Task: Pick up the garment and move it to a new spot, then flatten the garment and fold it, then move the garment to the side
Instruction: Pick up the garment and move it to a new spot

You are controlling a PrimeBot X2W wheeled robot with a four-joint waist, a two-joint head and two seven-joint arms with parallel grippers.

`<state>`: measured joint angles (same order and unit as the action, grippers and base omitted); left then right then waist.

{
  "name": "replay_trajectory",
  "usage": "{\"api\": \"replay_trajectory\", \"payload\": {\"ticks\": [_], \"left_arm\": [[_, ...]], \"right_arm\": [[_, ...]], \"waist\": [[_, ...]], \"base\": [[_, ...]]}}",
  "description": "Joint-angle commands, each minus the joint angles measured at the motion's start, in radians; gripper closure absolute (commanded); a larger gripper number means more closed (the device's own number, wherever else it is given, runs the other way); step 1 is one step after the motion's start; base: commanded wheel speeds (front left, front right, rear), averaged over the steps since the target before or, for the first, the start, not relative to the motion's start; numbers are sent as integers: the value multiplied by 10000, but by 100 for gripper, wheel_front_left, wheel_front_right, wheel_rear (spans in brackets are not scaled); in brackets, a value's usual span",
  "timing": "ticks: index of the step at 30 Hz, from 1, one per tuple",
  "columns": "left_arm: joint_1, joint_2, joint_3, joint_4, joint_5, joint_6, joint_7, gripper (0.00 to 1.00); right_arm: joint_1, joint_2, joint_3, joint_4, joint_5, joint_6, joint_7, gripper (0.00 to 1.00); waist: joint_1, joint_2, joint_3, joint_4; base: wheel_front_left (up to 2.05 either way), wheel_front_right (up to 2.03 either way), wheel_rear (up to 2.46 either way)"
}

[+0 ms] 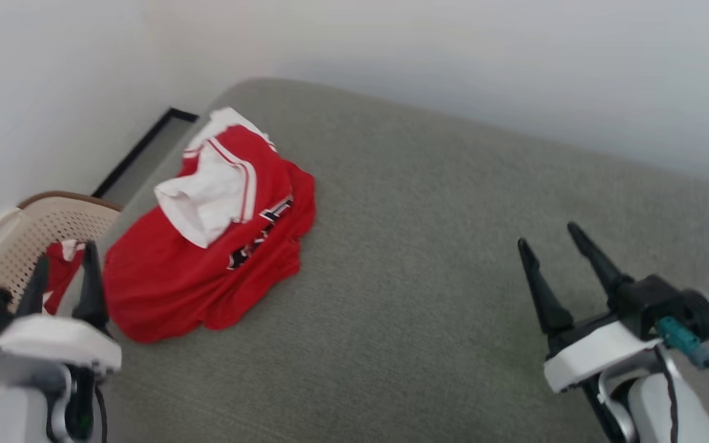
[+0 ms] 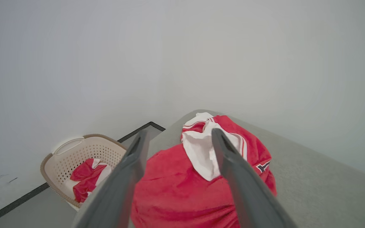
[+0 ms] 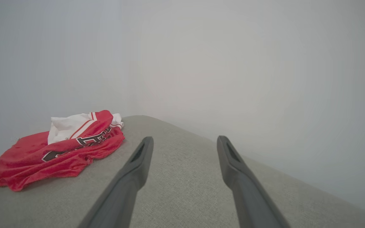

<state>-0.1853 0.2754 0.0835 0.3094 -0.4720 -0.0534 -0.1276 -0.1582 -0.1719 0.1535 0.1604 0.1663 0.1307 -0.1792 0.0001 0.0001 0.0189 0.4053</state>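
Observation:
The garment (image 1: 207, 246) is a red jersey with white sleeves and dark lettering, lying crumpled near the far left corner of the grey cushioned surface (image 1: 422, 277). In the left wrist view the garment (image 2: 176, 190) sits just beyond the fingers; in the right wrist view the garment (image 3: 59, 148) lies off to the left. My left gripper (image 1: 65, 264) hovers open at the surface's left edge, close to the jersey's near hem, holding nothing. My right gripper (image 1: 548, 240) stands open over bare surface well to the right, also holding nothing.
A beige perforated laundry basket (image 1: 28, 227) stands on the floor left of the surface, with another red and white cloth (image 2: 87, 180) inside. White walls rise close behind. A dark strip (image 1: 139, 151) runs along the floor by the wall.

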Motion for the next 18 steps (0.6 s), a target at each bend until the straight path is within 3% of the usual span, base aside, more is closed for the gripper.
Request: {"api": "replay_trajectory", "payload": {"ticks": [1, 12, 18], "left_arm": [[-550, 33, -37, 335, -78, -114, -44, 0], [-4216, 1024, -393, 3849, -514, -642, 247, 0], [-5830, 1450, -746, 5947, -869, -742, 1261, 0]], "right_arm": [[-206, -90, -71, -222, -113, 1, 122, 0], [-1133, -317, -243, -1500, -552, -1, 715, 0], [-1560, -392, -299, -1945, -720, -1, 929, 0]], "waist": [[-1, -1, 744, -550], [-1, -1, 2903, -1664], [-1, -1, 3962, -2215]], "base": [[0, 0, 0], [0, 0, 0], [0, 0, 0]]}}
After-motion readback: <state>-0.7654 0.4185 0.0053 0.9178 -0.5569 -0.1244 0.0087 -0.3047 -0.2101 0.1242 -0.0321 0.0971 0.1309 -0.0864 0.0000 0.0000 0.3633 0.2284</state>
